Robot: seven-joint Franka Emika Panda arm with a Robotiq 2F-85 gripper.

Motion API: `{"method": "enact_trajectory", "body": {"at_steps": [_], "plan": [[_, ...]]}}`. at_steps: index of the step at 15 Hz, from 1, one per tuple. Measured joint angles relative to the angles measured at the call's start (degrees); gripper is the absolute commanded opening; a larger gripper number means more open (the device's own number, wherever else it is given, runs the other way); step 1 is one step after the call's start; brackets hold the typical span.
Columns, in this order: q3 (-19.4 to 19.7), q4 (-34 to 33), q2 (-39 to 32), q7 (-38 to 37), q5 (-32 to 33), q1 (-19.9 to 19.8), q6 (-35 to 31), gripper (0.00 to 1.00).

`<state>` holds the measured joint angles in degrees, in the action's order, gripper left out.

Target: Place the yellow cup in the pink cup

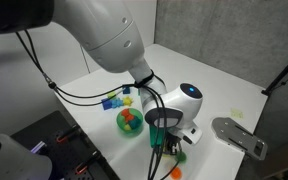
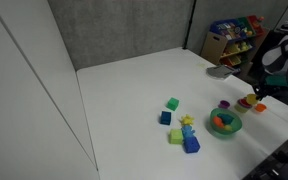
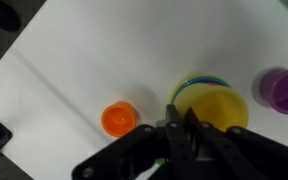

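Note:
In the wrist view my gripper (image 3: 182, 112) is shut on the near rim of the yellow cup (image 3: 224, 108) and holds it over the white table. A thin band of green, blue and pink (image 3: 206, 80) shows just behind the yellow cup. I cannot tell whether that band is the pink cup. In an exterior view a small reddish cup (image 2: 246, 102) sits by the gripper (image 2: 261, 92). In an exterior view the gripper (image 1: 162, 142) hangs low over the table's near edge, and an orange cup there can be seen.
An orange cup (image 3: 119, 120) sits left of the gripper and a purple cup (image 3: 282, 90) sits to the right. A green bowl of coloured pieces (image 2: 224, 122) and several loose blocks (image 2: 181, 130) lie on the table (image 2: 134, 90). The table's edge is close by.

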<state>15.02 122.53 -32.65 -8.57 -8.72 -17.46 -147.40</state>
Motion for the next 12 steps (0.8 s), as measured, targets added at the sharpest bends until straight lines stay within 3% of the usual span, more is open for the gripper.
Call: {"method": "enact_trajectory", "body": {"at_steps": [12], "plan": [[-1.3,-4.0,-4.2,-0.1,-0.7,-0.4,-0.2,0.05]]}}
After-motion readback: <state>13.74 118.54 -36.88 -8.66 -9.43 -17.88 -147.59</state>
